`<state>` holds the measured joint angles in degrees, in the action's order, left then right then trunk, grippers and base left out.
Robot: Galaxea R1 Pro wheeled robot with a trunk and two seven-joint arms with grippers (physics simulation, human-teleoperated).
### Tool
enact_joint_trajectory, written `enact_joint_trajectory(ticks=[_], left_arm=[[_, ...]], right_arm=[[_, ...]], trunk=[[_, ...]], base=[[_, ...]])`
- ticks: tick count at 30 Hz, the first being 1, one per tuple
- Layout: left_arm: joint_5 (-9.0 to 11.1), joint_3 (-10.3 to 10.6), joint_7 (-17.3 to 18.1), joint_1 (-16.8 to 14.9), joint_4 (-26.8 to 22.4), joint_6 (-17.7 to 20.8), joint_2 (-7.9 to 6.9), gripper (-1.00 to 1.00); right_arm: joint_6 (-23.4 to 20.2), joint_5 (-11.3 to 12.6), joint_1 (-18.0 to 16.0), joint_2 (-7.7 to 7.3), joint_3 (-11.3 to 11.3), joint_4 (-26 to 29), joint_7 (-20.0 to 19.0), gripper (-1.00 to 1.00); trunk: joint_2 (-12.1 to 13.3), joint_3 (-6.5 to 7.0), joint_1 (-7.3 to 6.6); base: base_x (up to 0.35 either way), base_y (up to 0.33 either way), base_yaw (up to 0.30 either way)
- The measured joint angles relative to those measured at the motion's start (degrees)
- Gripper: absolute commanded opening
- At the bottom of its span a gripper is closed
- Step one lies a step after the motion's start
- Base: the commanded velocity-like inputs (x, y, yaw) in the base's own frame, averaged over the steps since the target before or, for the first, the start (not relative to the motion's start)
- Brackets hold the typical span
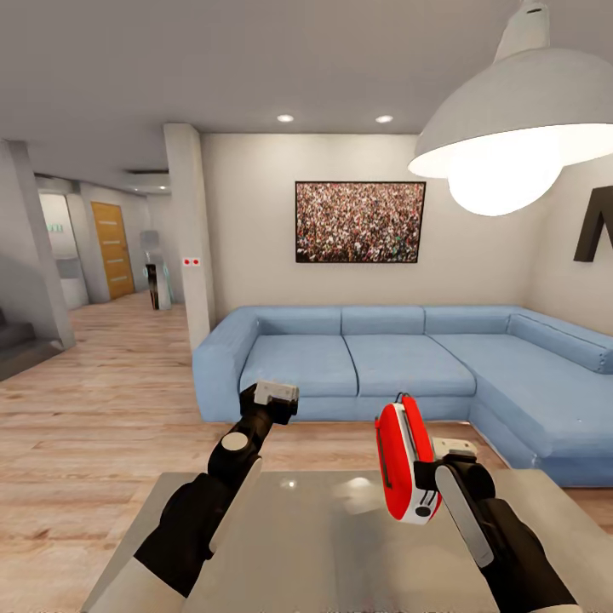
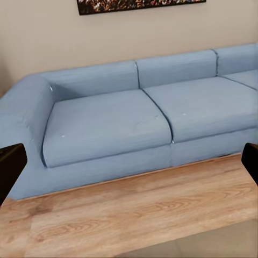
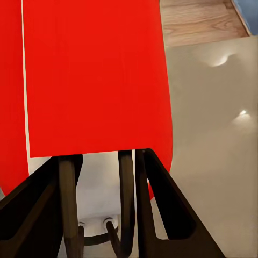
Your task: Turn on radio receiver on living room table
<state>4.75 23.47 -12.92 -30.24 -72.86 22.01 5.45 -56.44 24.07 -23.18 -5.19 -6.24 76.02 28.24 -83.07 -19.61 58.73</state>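
Red radio receiver (image 1: 405, 461) gripped in right gripper (image 1: 434, 477) above table (image 1: 298, 545).

The radio (image 1: 407, 464) was bright red with white ends — the tabletop (image 1: 323, 545) glossy grey, the sofa (image 1: 409, 358) pale blue, the floor (image 1: 94, 409) light wood.

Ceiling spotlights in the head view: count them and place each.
2. Both sit recessed in the ceiling above the crowd picture: one toward its left end, one toward its right. The dome lamp may hide others.
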Motion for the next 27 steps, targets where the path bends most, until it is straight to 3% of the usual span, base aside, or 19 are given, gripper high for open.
enact_joint_trajectory(ticks=[27], left_arm=[[0.0, 0.0, 0.0, 0.0, 1.0, 0.0, 0.0, 1.0]], right_arm=[[0.0, 0.0, 0.0, 0.02, 0.0, 0.0, 0.0, -1.0]], trunk=[[0.0, -2.47, 0.0]], base=[[0.0, 0.0, 0.0]])
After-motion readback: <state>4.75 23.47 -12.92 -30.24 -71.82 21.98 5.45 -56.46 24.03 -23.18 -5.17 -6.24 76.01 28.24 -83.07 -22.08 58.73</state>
